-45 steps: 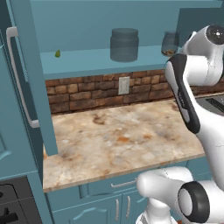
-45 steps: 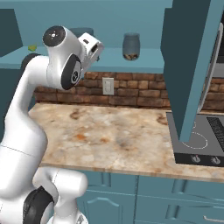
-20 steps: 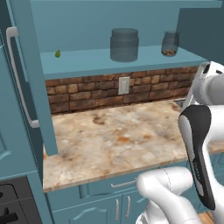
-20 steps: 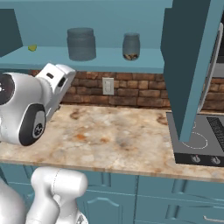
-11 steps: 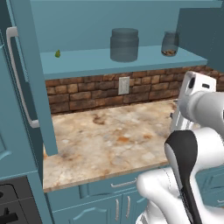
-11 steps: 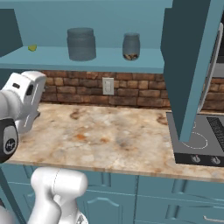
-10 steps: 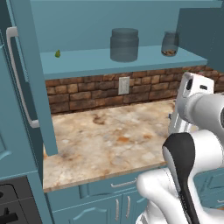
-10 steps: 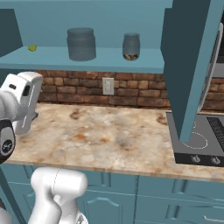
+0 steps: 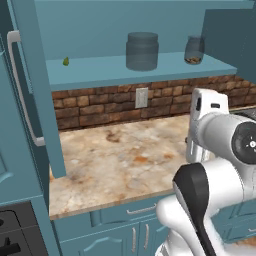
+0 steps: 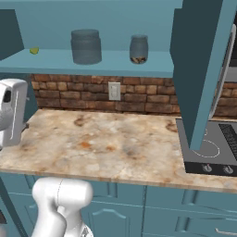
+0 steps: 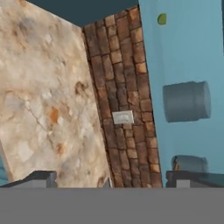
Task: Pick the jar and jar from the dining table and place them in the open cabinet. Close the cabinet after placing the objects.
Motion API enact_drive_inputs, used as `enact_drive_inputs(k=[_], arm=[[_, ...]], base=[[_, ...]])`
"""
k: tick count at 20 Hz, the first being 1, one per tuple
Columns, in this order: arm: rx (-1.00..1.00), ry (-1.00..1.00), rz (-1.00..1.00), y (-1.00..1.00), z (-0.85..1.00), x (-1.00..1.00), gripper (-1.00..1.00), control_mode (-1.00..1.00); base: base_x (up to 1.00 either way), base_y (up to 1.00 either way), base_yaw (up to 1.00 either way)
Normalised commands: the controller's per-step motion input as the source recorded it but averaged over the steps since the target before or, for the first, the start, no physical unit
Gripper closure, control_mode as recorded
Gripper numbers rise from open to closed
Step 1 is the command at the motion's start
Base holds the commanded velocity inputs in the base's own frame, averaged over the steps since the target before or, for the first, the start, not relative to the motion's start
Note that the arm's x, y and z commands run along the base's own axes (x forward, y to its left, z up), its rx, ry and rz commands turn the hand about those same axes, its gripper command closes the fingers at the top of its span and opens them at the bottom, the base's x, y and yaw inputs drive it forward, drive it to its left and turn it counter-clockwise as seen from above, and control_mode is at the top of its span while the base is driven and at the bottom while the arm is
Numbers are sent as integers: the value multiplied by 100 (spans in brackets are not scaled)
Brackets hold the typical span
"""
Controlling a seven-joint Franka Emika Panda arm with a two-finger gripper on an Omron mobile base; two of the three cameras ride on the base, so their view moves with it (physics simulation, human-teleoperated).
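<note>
The cabinet point(image 10: 199, 69) stands open, tall teal doors swung wide, both jars already on its shelf point(image 9: 100, 72). Each door looks stiff and light on its hinge; I'd push the flat outer face or hook the long silver handle point(image 9: 20, 90), since the edge is thin. The grey jar point(image 9: 142, 51), wide and smoky, sits mid-shelf; the small jar point(image 9: 194, 50), clear with a brownish bottom, stands well to its right. The gripper point(image 11: 109, 177) is up at about shelf height, jaws wide and empty.
</note>
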Motion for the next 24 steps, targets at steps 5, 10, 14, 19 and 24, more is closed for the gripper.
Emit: enact_drive_inputs(k=[5,10,14,19,24], arm=[[-11,-6,4,28,-35,-38,-100,-100],[-11,-6,6,19,-39,-24,-100,-100],[-12,-13,9,1,-46,-27,-100,-100],[-14,-21,13,0,-43,-29,-100,-100],[-12,-12,12,9,-27,-25,-100,-100]], base=[[0,0,0],[0,0,0],[0,0,0],[0,0,0],[0,0,0]])
